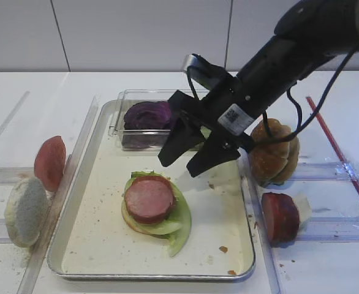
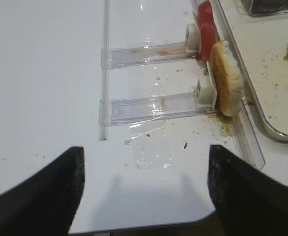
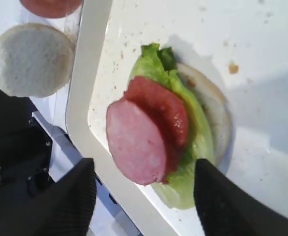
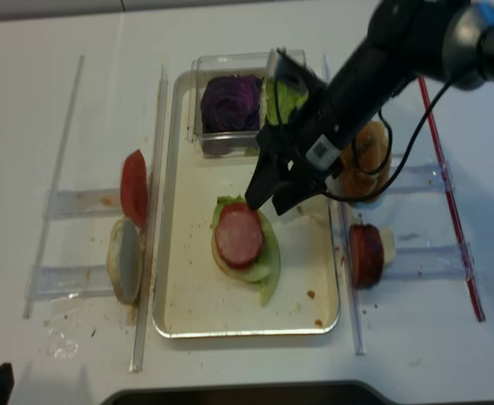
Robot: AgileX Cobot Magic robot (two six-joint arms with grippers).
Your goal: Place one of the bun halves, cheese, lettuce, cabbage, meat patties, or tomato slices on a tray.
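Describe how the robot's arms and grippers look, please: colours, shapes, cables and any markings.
The right arm is black and thick, with black cables looping beside it. Its right gripper has two flat, black, wedge-shaped fingers, and a small white label with a square code sits on the body. Of the left gripper only two dark, rough-textured finger tips show, in its wrist view.

One tray (image 1: 81,202); one clear box (image 1: 121,116); one cabbage clump (image 1: 147,115); one patty (image 1: 149,198) stacked; one white bun half (image 1: 25,212) racked.
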